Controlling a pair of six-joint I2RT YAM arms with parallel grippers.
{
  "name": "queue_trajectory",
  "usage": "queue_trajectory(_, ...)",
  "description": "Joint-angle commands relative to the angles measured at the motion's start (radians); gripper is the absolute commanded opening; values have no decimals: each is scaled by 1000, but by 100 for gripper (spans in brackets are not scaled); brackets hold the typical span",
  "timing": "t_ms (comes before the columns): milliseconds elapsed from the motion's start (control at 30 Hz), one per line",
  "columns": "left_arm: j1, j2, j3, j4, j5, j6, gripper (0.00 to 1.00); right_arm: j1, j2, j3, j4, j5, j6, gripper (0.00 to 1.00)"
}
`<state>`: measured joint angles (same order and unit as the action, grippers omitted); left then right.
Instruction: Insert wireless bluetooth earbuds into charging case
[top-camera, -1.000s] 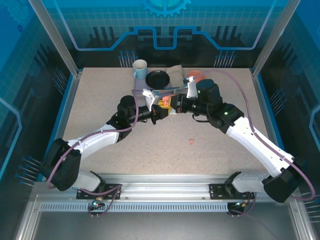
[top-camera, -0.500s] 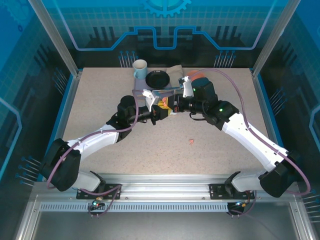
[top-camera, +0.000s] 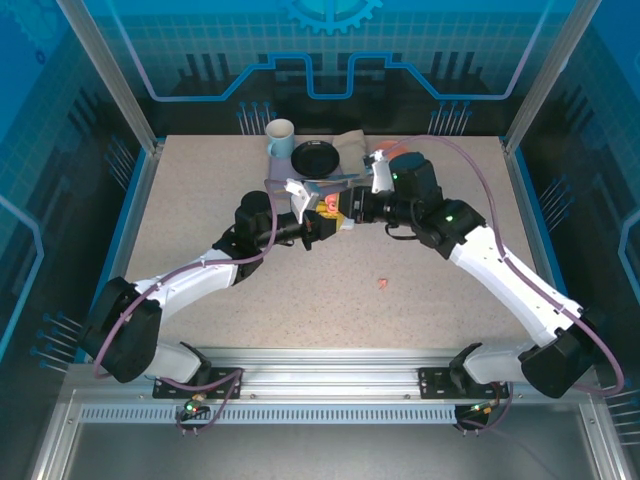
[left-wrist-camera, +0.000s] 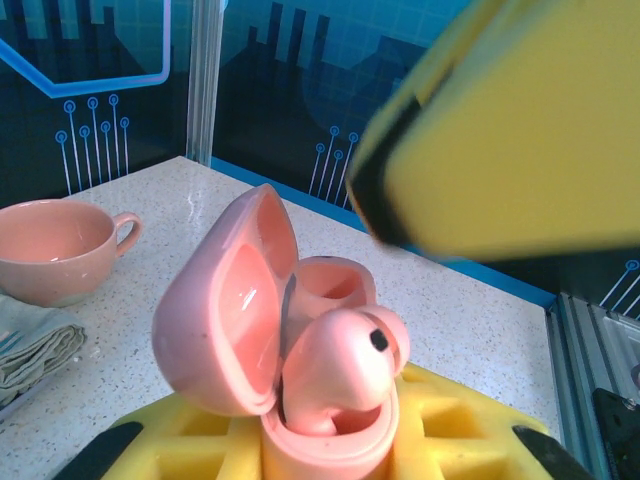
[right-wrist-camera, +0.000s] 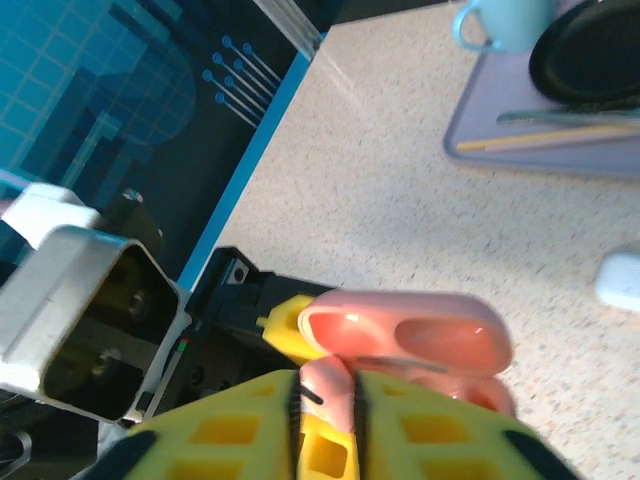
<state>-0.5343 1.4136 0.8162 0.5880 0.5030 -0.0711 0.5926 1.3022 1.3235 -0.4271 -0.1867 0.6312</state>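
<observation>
The left pincer (top-camera: 318, 224) grips the open pink case (left-wrist-camera: 215, 310); the right pincer (right-wrist-camera: 325, 400) is open and clear of a pink earbud (left-wrist-camera: 340, 370) partly inside it

A speckled beige counter (top-camera: 200, 210) sits inside blue printed walls (top-camera: 320, 50). Toward its far edge lies a lavender mat (right-wrist-camera: 480, 130) carrying a black dish (top-camera: 315, 158), with a pale blue mug (top-camera: 280, 135) upright at the mat's far corner, just beside the dish. Two slim utensils lie side by side on the mat near the dish: a metal one (right-wrist-camera: 550, 117) and a wooden stick (right-wrist-camera: 545, 139). A folded grey cloth (top-camera: 352, 148) rests next to the dish, and a salmon-pink cup (left-wrist-camera: 50, 250) stands by the cloth, handle turned sideways
</observation>
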Motion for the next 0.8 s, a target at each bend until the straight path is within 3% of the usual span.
queue_trajectory(0,-6,-32,-8,22,11,30,0,-26,-59,41,-39,17,-22,28)
queue_trajectory(100,-5,-36,-19,29,2,32,0,-35,-76,27,-55,17,-19,34)
queue_trajectory(767,0,-37,-15,41,0,29,0,103,-1,-10,16,-81,78,33)
